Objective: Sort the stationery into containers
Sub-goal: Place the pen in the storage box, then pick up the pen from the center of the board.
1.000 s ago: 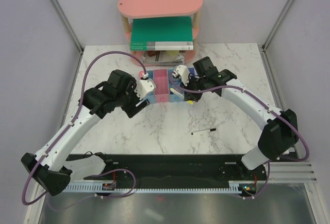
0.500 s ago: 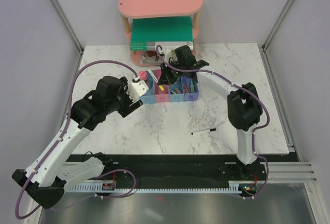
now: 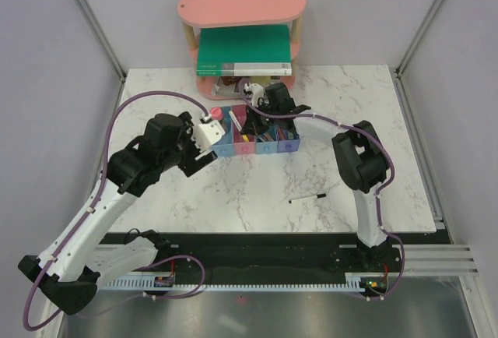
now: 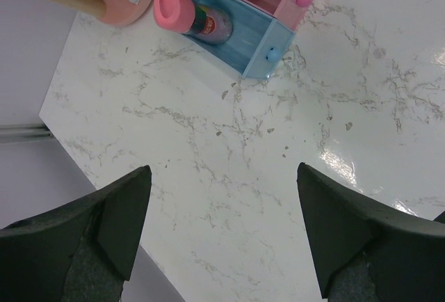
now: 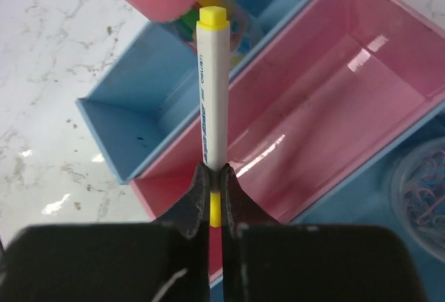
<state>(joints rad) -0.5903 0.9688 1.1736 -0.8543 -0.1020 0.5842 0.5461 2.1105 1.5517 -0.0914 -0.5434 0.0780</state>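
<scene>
The containers [image 3: 268, 145] are a row of four narrow bins, coloured blue, pink, blue and purple-blue, near the back of the table. My right gripper [image 5: 216, 174] is shut on a white pen with yellow ends [image 5: 211, 86]. It holds the pen over the pink bin [image 5: 334, 100], next to the left blue bin [image 5: 125, 124]. From above, the right gripper [image 3: 246, 122] hangs over the row. A pink-capped tube [image 4: 182, 13] lies in the left blue bin [image 4: 247, 44]. My left gripper [image 4: 222, 173] is open over bare marble just left of the row, holding nothing.
A pink oval two-tier shelf [image 3: 241, 7] with a large green book [image 3: 243, 48] stands behind the bins. A white pen with a black cap [image 3: 310, 196] lies on the marble to the front right. A clear box of paper clips [image 5: 421, 191] sits in the bin right of the pink one.
My left gripper has drawn back from the left blue bin and opened wider. The right arm has swung left, bringing the pen over the pink bin.
</scene>
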